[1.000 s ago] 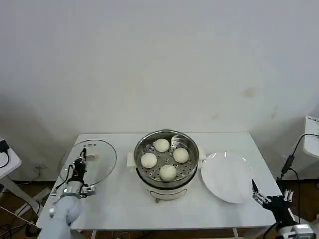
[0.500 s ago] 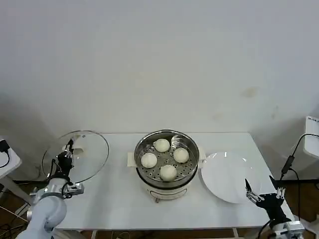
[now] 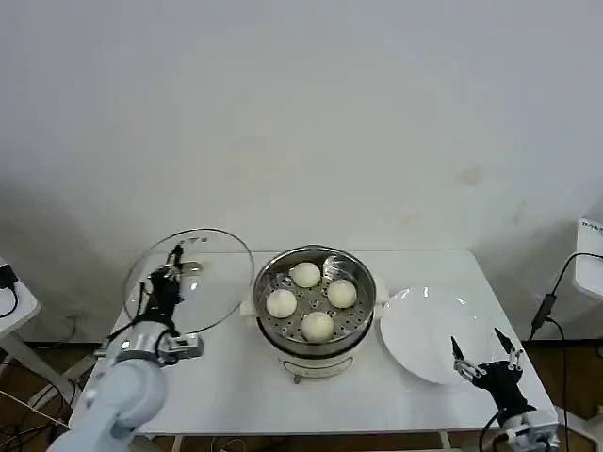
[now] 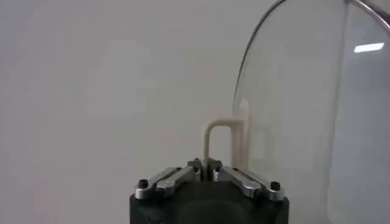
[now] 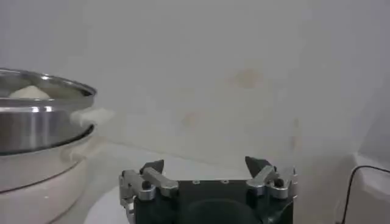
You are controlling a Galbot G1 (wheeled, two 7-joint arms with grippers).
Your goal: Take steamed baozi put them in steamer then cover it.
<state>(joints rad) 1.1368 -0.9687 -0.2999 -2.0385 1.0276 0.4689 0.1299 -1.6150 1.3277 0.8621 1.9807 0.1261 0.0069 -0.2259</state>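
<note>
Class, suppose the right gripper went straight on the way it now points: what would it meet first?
Judging by the wrist view, the open right gripper points past the steamer toward the back wall; the way looks free until that wall, though depth is unclear.

Left arm: rounded pale grey-white shell, smooth, ending in a silver metal wrist collar with a small bracket. Thin black cables loop along the wrist up to the black left claw (image 3: 172,273). In the left wrist view the left claw (image 4: 206,165) has a black, blocky body with two silver metal finger links, each pinned by a dark round screw.

Right claw (image 3: 484,356): black body, slim black fingers with silvery joints, mounted on a pale grey wrist piece. In the right wrist view the right claw (image 5: 207,165) shows the same black housing, silver links with dark screws, and short dark pointed finger bases.
</note>
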